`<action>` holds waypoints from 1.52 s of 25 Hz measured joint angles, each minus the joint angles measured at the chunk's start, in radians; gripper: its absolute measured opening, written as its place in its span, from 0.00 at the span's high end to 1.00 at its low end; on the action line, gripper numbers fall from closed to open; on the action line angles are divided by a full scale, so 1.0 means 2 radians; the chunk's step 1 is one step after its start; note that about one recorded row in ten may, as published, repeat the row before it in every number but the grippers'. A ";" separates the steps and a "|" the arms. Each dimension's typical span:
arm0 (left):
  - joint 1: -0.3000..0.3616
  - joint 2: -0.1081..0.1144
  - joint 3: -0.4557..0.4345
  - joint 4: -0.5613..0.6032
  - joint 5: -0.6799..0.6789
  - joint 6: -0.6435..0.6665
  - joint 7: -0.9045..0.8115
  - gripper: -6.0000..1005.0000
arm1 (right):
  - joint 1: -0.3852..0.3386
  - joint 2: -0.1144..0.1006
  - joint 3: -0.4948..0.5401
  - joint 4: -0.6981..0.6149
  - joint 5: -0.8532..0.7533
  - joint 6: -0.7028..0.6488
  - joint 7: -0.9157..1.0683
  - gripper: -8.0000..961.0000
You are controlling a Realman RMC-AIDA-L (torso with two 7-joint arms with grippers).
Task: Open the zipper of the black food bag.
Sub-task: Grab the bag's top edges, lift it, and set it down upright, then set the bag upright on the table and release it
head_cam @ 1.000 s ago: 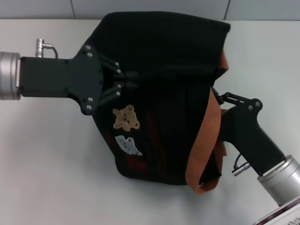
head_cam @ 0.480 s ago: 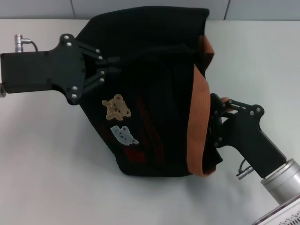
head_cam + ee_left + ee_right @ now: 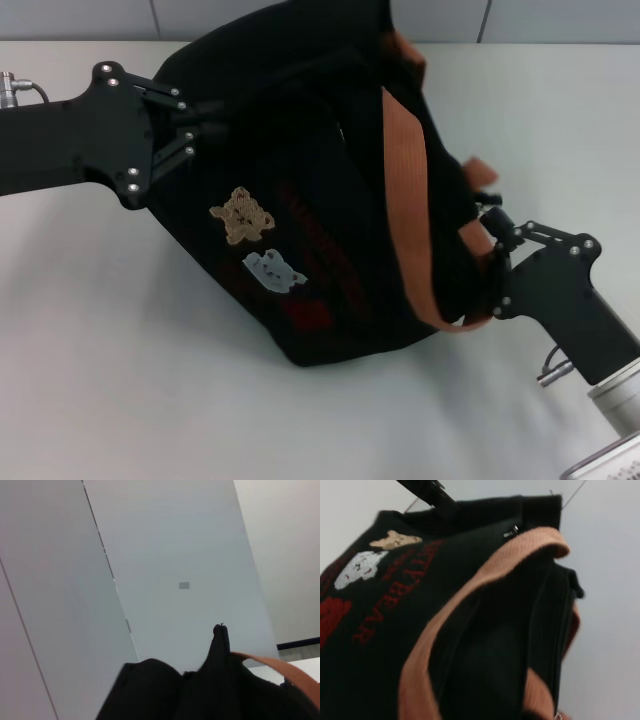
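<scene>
The black food bag (image 3: 330, 200) hangs tilted between both arms over the table, with its bear patch (image 3: 241, 215), white animal patch (image 3: 272, 270) and red lettering facing me. An orange-brown strap (image 3: 405, 200) runs across it. My left gripper (image 3: 192, 140) is shut on the bag's upper left edge. My right gripper (image 3: 488, 268) is shut on the bag's right end beside the strap loop. The right wrist view shows the zipper's small silver pull tab (image 3: 511, 531) near the bag's top edge, above the strap (image 3: 470, 595). In the left wrist view only the bag's top (image 3: 200, 695) shows.
The white table (image 3: 120, 380) spreads under and around the bag. A pale panelled wall (image 3: 80, 18) stands along its far edge.
The bag has swung and tilted, its top end going up and left. My left gripper has moved left and farther off with it. My right gripper has shifted right and nearer, still on the bag.
</scene>
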 joint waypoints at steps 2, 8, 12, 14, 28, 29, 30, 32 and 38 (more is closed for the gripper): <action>0.002 0.001 -0.004 -0.001 0.000 -0.001 0.000 0.92 | 0.000 0.000 0.004 -0.005 0.000 0.000 0.010 0.99; 0.010 0.001 -0.006 -0.006 0.002 -0.004 0.000 0.92 | 0.007 0.000 0.005 -0.014 0.000 -0.006 0.058 0.99; 0.017 0.002 -0.006 -0.034 0.004 -0.016 0.011 0.92 | 0.015 0.000 0.012 -0.012 0.000 -0.014 0.097 0.99; 0.022 0.003 -0.006 -0.052 0.004 -0.026 0.016 0.92 | 0.017 0.000 0.023 -0.012 0.000 -0.024 0.125 0.99; -0.005 -0.009 -0.029 -0.363 -0.124 -0.184 0.170 0.92 | 0.029 -0.005 0.113 -0.110 0.000 -0.103 0.524 0.52; -0.011 -0.010 -0.030 -0.378 -0.134 -0.188 0.177 0.92 | 0.030 -0.005 0.117 -0.118 0.000 -0.106 0.550 0.50; -0.020 -0.010 -0.030 -0.396 -0.146 -0.195 0.184 0.92 | 0.031 -0.005 0.120 -0.125 0.000 -0.109 0.572 0.47; -0.035 -0.010 -0.030 -0.421 -0.160 -0.210 0.185 0.92 | 0.033 -0.005 0.127 -0.137 0.000 -0.112 0.604 0.43; -0.034 -0.006 -0.032 -0.418 -0.162 -0.198 0.136 0.84 | 0.033 -0.006 0.129 -0.154 -0.004 -0.119 0.635 0.29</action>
